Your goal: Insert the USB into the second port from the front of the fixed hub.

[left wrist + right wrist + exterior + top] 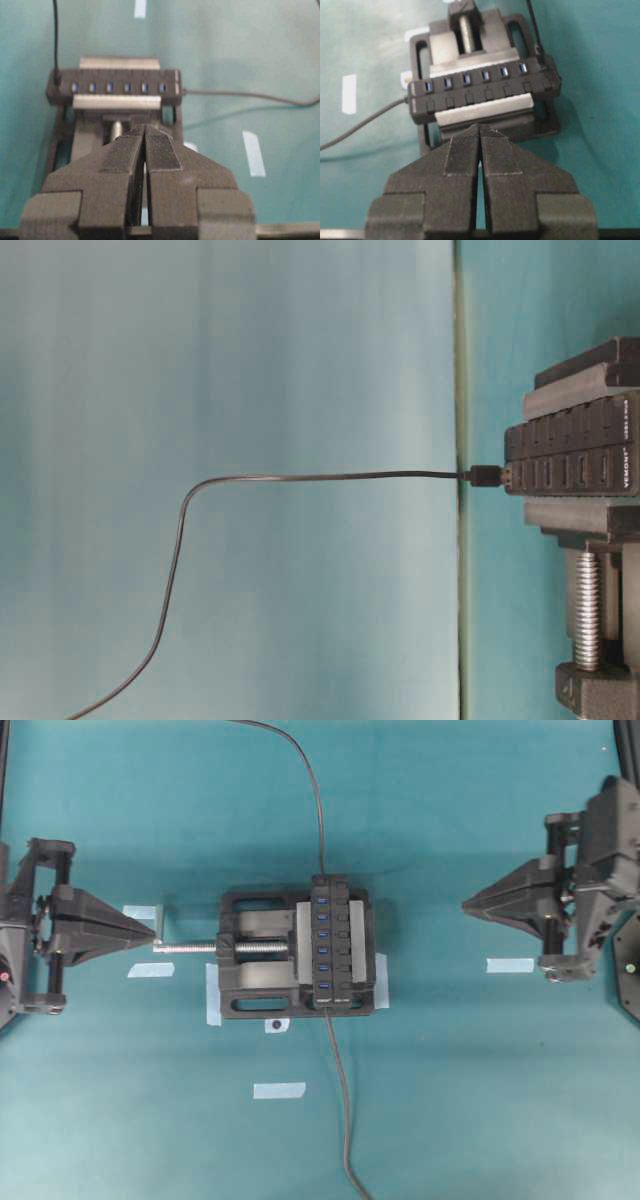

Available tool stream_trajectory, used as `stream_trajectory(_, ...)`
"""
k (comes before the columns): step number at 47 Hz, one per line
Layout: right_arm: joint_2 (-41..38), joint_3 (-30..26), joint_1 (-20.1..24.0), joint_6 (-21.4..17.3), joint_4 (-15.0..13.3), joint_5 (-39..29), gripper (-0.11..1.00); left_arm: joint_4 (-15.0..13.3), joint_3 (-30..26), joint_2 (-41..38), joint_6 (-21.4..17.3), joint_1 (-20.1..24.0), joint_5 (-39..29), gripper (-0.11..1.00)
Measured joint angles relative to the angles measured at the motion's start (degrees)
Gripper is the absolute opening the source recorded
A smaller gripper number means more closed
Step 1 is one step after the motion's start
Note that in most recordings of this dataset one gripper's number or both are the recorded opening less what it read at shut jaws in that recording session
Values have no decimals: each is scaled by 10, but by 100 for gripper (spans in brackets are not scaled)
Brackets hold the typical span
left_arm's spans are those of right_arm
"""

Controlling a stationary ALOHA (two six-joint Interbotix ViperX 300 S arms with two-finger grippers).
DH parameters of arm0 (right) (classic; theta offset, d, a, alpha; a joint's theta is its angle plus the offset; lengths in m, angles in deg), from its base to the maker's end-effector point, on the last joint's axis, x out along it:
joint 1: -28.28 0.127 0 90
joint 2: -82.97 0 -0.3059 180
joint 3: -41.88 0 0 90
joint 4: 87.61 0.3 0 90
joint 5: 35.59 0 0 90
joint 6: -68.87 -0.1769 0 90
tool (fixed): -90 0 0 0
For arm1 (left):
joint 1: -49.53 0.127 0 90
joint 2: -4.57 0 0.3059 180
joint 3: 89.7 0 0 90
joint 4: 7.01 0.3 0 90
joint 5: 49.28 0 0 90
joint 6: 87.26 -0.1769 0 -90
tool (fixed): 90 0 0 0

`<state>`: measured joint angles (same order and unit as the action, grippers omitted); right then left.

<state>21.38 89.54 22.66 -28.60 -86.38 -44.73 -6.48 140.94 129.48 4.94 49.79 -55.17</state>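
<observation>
The fixed hub (331, 942) is a black bar clamped in a black vise, with its white-printed end toward the front. The USB (485, 477) sits at the hub's far end port, and its thin cable (312, 780) runs off the back of the table. The second port (324, 966) is an empty blue slot, also seen in the left wrist view (144, 87) and the right wrist view (447, 82). My left gripper (150, 933) is shut and empty, far left of the hub by the vise screw's tip. My right gripper (468, 906) is shut and empty, to the right of the hub.
The vise (250, 985) holds the hub, and its screw (190, 947) points left. The hub's own lead (342, 1100) runs to the front edge. Pale tape strips (279, 1090) (509, 965) (140, 912) lie on the teal table.
</observation>
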Motion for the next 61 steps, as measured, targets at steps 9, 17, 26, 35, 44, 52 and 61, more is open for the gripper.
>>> stream_trajectory(9, -33, -20, -10, 0, -2, -10, 2, 0, -15, -19, 1, 0, -18, 0)
stream_trajectory(17, -62, -38, -17, 0, -4, -18, 2, -1, -24, -38, 1, 0, -25, 0)
stream_trajectory(26, -103, -63, -19, 0, -11, -38, 2, 0, -34, -60, 0, 0, -33, 0)
stream_trajectory(35, -135, -88, -20, 1, -14, -47, 2, -1, -44, -76, 1, 0, -34, 0)
stream_trajectory(44, -161, -105, -20, 1, -24, -49, 2, 0, -51, -92, 1, 0, -40, 0)
stream_trajectory(52, -175, -113, -21, 4, -27, -49, 2, 0, -54, -99, 1, 0, -42, 0)
stream_trajectory(61, -197, -124, -24, 25, -28, -50, 2, -1, -55, -100, 0, 0, -43, 0)
